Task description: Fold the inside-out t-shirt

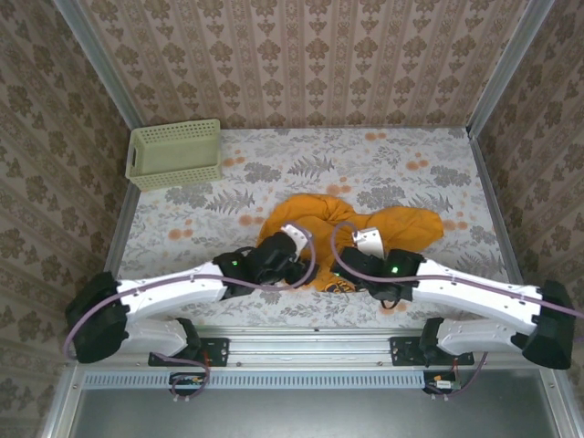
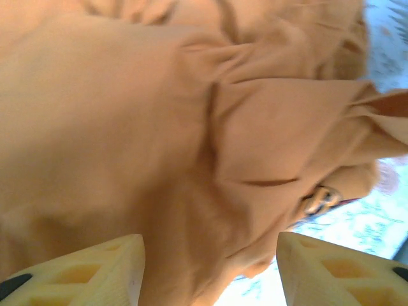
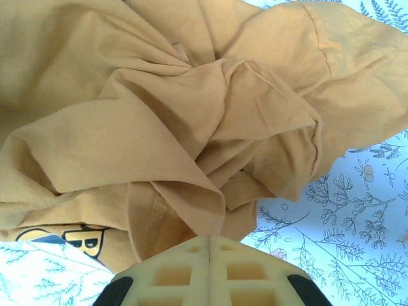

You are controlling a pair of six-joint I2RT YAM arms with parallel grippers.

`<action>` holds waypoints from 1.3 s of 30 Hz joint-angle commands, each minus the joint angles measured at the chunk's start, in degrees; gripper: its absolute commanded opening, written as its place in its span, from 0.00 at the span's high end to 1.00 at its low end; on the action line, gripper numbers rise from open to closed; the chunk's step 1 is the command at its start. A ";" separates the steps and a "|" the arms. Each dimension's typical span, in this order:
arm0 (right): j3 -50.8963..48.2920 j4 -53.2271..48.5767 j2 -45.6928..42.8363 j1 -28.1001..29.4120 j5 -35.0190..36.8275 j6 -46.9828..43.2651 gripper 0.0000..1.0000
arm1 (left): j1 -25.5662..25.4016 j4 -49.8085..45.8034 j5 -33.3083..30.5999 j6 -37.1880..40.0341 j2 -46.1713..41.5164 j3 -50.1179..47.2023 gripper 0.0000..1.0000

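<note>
The inside-out t-shirt [image 1: 365, 224] lies crumpled in an orange-yellow heap at the table's near middle. Its dark printed mark [image 3: 83, 239] shows at the near edge of the heap. My left gripper [image 1: 297, 239] moves over the heap's left side. In the left wrist view the left gripper [image 2: 210, 268] is open, its pale fingers [image 2: 102, 271] wide apart with bunched cloth [image 2: 159, 127] lying between and beyond them. My right gripper [image 1: 365, 243] sits at the heap's near right. Its jaws meet in the right wrist view, the right gripper [image 3: 209, 241] shut on a fold of the shirt [image 3: 191, 191].
A pale green lattice basket [image 1: 173, 153] stands at the back left corner. The floral tablecloth [image 1: 401, 164] stretches behind and to both sides of the shirt. Patterned walls [image 1: 301, 55] close in the table at the back and sides.
</note>
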 commanded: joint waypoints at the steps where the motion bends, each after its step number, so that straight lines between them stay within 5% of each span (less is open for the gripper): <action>1: -2.71 -0.15 -4.30 -0.50 0.37 -1.17 1.00 | -4.13 0.68 1.23 5.88 5.57 5.95 0.42; 11: -8.42 2.59 -9.43 -3.94 -1.89 1.30 1.00 | -5.89 -4.43 -1.76 6.42 20.07 15.58 0.50; 23: -13.49 7.40 -10.98 -9.92 -6.03 -1.58 1.00 | -1.71 1.11 2.27 2.39 18.85 11.38 1.00; 31: -13.41 11.74 -11.82 -9.86 -10.68 -4.75 0.98 | 5.69 12.01 14.20 -3.15 13.75 4.91 1.00; 39: -11.53 22.21 -14.83 -4.50 -19.21 -6.59 0.74 | 6.44 14.27 17.12 -3.66 14.24 4.61 1.00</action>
